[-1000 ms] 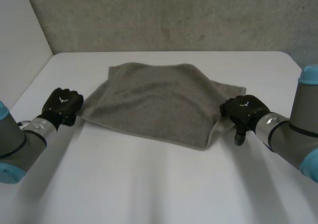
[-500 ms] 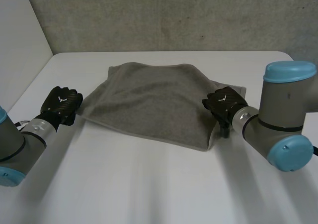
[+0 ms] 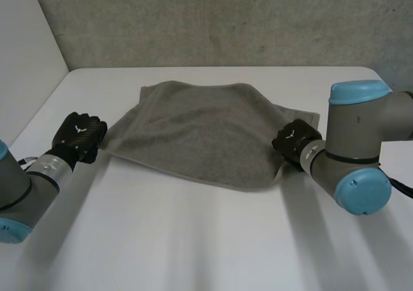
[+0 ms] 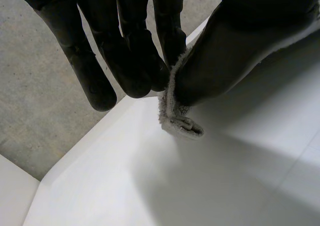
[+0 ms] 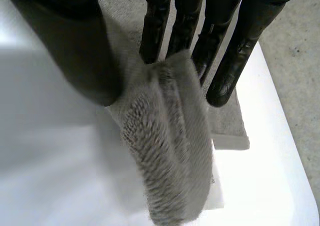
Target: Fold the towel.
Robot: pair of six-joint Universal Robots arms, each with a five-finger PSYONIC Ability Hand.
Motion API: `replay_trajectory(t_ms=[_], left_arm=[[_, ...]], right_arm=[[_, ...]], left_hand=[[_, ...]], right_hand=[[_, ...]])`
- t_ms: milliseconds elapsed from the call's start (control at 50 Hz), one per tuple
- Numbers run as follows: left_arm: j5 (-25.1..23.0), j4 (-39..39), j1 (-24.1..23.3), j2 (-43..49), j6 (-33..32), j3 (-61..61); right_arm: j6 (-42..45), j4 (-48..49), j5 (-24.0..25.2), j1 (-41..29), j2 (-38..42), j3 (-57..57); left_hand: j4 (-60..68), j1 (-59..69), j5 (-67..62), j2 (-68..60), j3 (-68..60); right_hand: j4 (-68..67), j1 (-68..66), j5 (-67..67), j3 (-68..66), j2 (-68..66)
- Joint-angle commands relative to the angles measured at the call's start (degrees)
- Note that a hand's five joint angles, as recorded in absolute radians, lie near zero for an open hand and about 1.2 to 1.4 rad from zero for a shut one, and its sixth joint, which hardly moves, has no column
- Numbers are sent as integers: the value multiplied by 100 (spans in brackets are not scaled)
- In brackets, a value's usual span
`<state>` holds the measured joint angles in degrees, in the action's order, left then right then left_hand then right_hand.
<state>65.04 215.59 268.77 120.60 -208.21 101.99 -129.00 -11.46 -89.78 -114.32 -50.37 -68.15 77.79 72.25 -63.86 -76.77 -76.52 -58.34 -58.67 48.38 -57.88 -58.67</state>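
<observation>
Smack in the middle of the white table (image 3: 193, 239), a bit toward 12 o'clock, lies the grey towel (image 3: 200, 130). It's spread mostly flat but sits skewed, with what looks like a lower layer poking out at its 3 o'clock side. At the towel's 9 o'clock corner the left hand (image 3: 80, 136) is closed on the cloth. Its wrist view shows the fingers (image 4: 132, 60) clamping just the very tip of that corner, which curls out below them. Over at about 4 o'clock the right hand (image 3: 294, 140) has hold of the near corner too. There it's a fat roll of terry squeezed between the thumb (image 5: 65, 50) and that hand's fingers, so way more fabric than on the other side. Both corners look held and the fold itself doesn't seem to have started yet. What could go sideways: the left pinch is so shallow that the corner could slip out once the towel's weight hangs on it. The right bunch might carry both layers or let go unevenly, which would leave a crooked fold. And since the towel sits skewed, unequal lifting would probably drag it across the table rather than fold it neatly.
</observation>
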Motion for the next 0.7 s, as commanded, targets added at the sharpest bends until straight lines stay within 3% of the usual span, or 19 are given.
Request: replay_trajectory(t_ms=[20, 60, 240, 400, 540, 620, 700], left_arm=[[0, -9, 0, -72, 0, 5], [-9, -9, 0, -142, -9, 40], [0, -26, -9, -696, 26, 119], [18, -158, 26, -2322, 237, 137], [9, -728, 43, -3779, 1228, -459], [9, -1081, 44, -3816, 1644, -751], [61, -1676, 35, -3125, 1855, -1171]], right_arm=[[-46, -217, 48, 59, -421, -111], [-107, -234, 48, 147, -684, -198], [-985, -217, 285, 393, -1668, -409], [-1627, -190, 715, 648, -2783, -313], [-1901, -260, 787, 806, -3374, 169], [-1805, -506, 533, 999, -3410, 504], [-1630, -804, 427, 1105, -3244, 566]], left_hand=[[221, 775, -614, -323, -348], [221, 775, -614, -323, -348], [221, 775, -614, -323, -348], [221, 775, -614, -323, -348], [221, 775, -614, -323, -348], [221, 775, -614, -323, -348], [221, 775, -614, -323, -348]], right_hand=[[-1398, -1365, 1394, -1444, -1365], [-2163, -2130, 2159, -2209, -2130], [-2166, -2133, 2162, -2212, -2133], [-2166, -2133, 2162, -2212, -2133], [-2166, -2133, 2162, -2212, -2133], [-2166, -2133, 2162, -2212, -2133], [-2166, -2133, 2162, -2212, -2133]])
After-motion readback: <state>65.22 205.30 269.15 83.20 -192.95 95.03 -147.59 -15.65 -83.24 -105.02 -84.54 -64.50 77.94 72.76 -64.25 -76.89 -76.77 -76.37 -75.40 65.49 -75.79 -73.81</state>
